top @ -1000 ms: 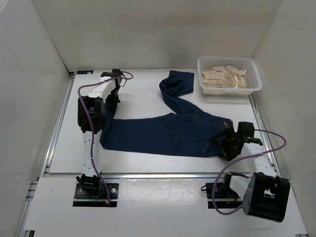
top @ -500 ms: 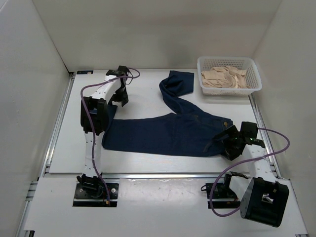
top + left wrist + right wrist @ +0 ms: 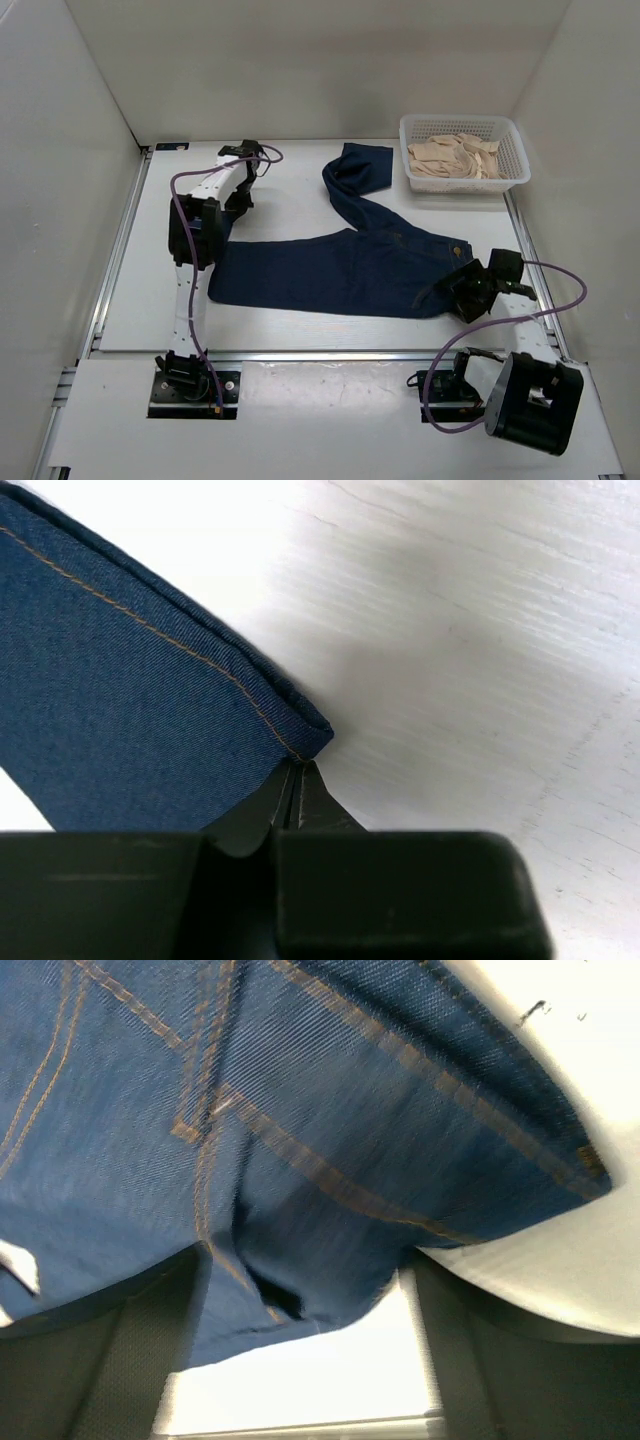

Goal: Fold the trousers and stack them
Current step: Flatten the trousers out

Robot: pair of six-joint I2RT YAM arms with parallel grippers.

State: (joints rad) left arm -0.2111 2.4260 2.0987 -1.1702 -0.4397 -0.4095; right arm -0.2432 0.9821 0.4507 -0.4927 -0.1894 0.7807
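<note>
The dark navy trousers [image 3: 340, 268] lie flat across the table. One leg runs left and the other bends back to the far middle [image 3: 360, 165]. The waist is at the right. My left gripper [image 3: 237, 205] is shut, and in the left wrist view its tips [image 3: 297, 770] pinch the corner of the leg hem [image 3: 150, 700]. My right gripper [image 3: 465, 287] is open at the waist. In the right wrist view [image 3: 300, 1272] its fingers [image 3: 130, 1360] stand wide apart, with the stitched waist cloth [image 3: 300, 1160] draped between them.
A white basket [image 3: 463, 181] holding beige cloth garments [image 3: 455, 155] stands at the back right. White walls enclose the table on three sides. Metal rails run along the left, right and near edges.
My left gripper has shifted a little right near the leg hem. My right gripper has moved slightly right at the waist. The leg's left end has crept slightly right.
</note>
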